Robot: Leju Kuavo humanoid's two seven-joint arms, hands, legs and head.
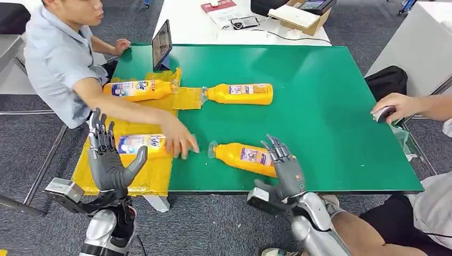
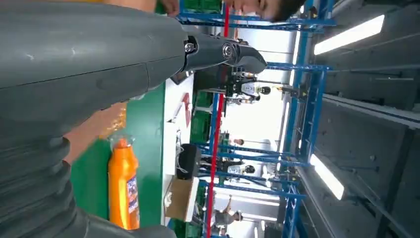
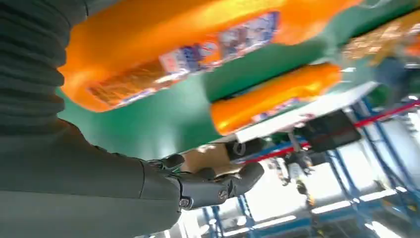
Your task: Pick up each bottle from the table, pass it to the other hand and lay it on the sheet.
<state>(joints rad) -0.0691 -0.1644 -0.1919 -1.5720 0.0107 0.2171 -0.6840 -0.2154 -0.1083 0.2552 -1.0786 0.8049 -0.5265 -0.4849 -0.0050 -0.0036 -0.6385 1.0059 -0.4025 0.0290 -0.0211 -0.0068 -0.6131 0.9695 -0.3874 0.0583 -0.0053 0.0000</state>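
Observation:
Two orange bottles lie on the yellow sheet [image 1: 154, 178] at the table's left: one at the back [image 1: 138, 89], one at the front [image 1: 141, 145] with a person's hand [image 1: 180, 141] on it. Two more lie on the green table: a far one [image 1: 240, 93] [image 3: 275, 96] [image 2: 124, 186] and a near one [image 1: 245, 156] [image 3: 173, 54]. My right hand [image 1: 282, 168] [image 3: 213, 186] stands open at the near bottle's base end, fingers spread and upright. My left hand [image 1: 109, 160] [image 2: 99, 64] is raised, open and holding nothing, over the sheet's front left.
A person seated at the left reaches an arm across the sheet. Another person's hand rests on a mouse [image 1: 385, 113] at the table's right edge. A tablet [image 1: 161, 45] stands at the back left. A white table [image 1: 192, 26] with boxes lies behind.

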